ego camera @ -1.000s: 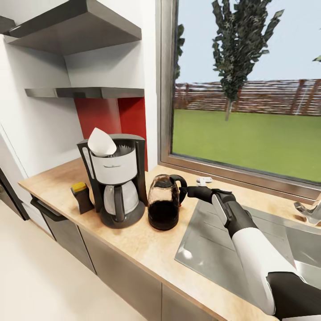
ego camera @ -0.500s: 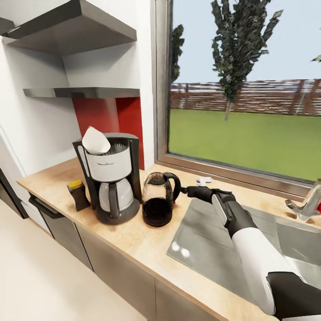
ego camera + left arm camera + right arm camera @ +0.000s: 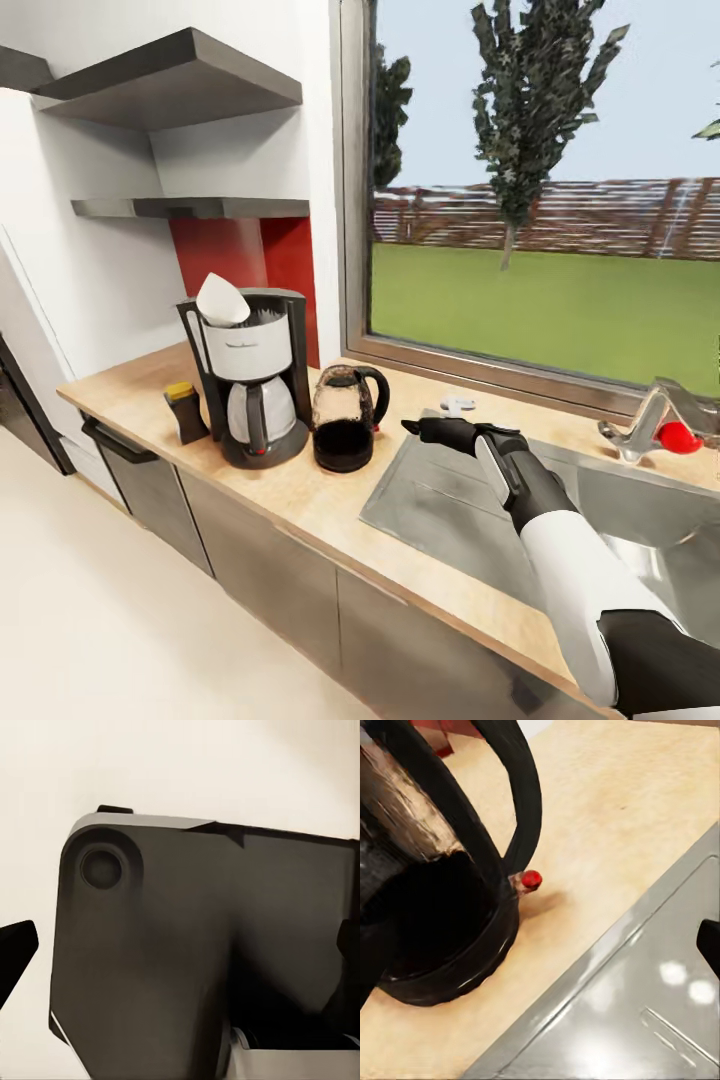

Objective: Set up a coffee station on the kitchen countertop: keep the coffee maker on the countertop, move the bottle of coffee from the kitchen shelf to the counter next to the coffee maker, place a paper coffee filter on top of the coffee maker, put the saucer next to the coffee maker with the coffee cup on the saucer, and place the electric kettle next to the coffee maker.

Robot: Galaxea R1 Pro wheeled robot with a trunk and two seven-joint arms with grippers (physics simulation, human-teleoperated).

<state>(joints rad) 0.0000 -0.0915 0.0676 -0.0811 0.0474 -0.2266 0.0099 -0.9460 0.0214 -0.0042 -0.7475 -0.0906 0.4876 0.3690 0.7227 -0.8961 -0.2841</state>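
on the kitchen countertop [image 3: 330, 510] the coffee maker [image 3: 250, 390] stands upright below the kitchen shelf [image 3: 190, 207], with the paper coffee filter [image 3: 221, 301] sitting tilted in its top. the bottle of coffee [image 3: 186, 412] stands just beside the machine on its left, and the electric kettle [image 3: 345, 418] stands just beside it on the right, handle turned toward the sink [image 3: 440, 500]. the right gripper [image 3: 412, 428] hangs over the sink's near corner, near the kettle's handle but apart from it, holding nothing; whether its fingers are parted cannot be told. in the right wrist view the kettle [image 3: 442, 870] rests flat on the wood, a small red switch [image 3: 531, 879] at the foot of its handle. the left wrist view shows a dark grey robot part [image 3: 187, 952] against a pale surface, and the left gripper's state cannot be told.
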